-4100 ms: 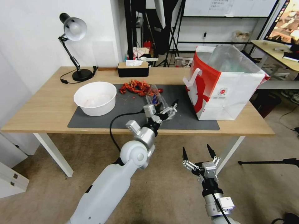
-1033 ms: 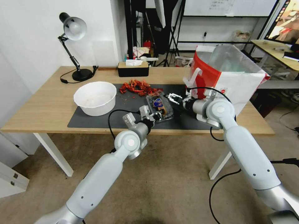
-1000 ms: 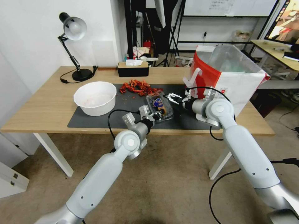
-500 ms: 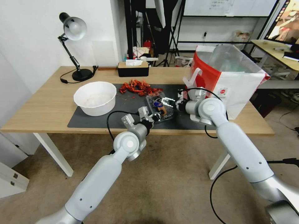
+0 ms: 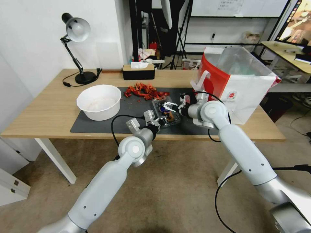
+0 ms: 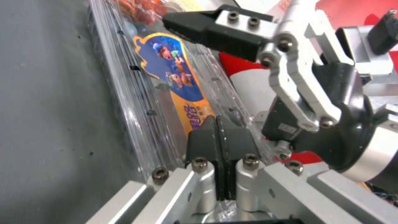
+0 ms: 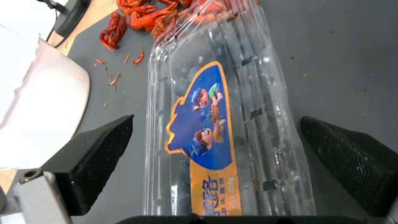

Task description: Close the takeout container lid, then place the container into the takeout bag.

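Left wrist view shows the left gripper (image 6: 222, 137) with its fingers pressed together, pinching the near edge of the takeout container (image 6: 166, 93), which lies flat on the dark mat (image 6: 45, 109). Across from it the right gripper (image 5: 169, 108) hangs with fingers spread, straddling the box; half a second ago it stood slightly farther toward the takeout bag (image 5: 238, 87), and a second ago it was clear of the box. The lid (image 7: 215, 102), with its blue and orange sticker, lies down over the berries and looks closed or nearly so. My judgement: closing is about finished, and the right gripper is lining up to take the box for bagging.
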